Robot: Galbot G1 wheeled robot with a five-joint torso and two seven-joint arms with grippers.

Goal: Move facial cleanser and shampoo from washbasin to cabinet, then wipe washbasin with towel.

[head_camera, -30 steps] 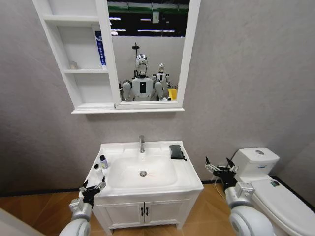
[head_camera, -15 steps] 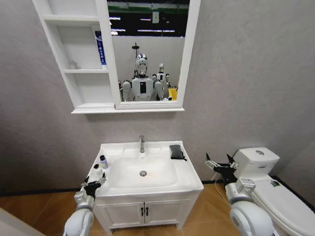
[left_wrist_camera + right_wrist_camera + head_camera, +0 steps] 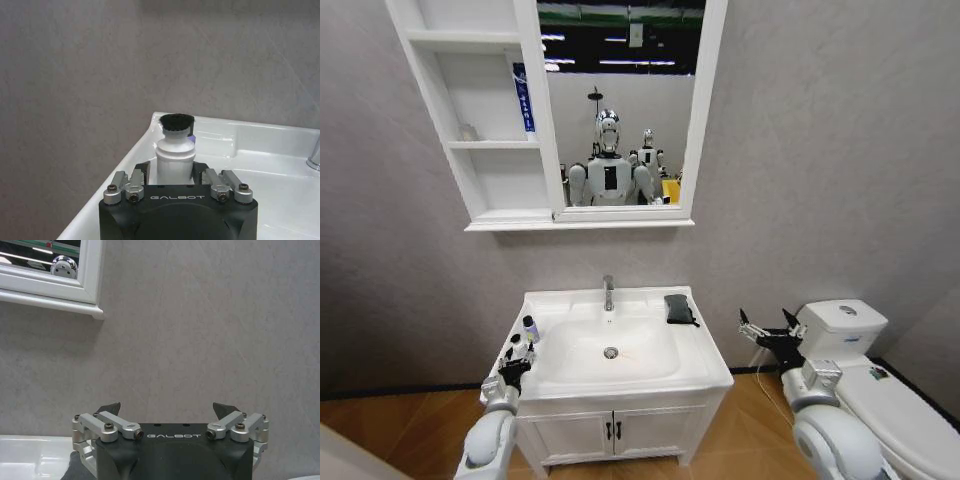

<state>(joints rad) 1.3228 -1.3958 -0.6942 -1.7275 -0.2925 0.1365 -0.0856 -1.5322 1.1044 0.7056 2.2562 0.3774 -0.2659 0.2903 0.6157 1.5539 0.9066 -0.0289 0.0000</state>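
Washbasin [image 3: 620, 352] below the wall cabinet [image 3: 480, 120], towel [image 3: 678, 308] on its back right rim. Left gripper [image 3: 513, 362] at the basin's left rim, fingers spread around a white black-capped bottle [image 3: 175, 157]. Right gripper [image 3: 767, 333] hovers right of the basin, fingers released.

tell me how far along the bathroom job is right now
Only partly done: one blue-and-white tube already stands in the cabinet. In hand: the left gripper sits at the washbasin's left rim, fingers either side of a white bottle with a black cap; a second bottle stands just behind. Left: shelving bottles, then wiping; the towel lies untouched by the tap, the right gripper open beside the basin.
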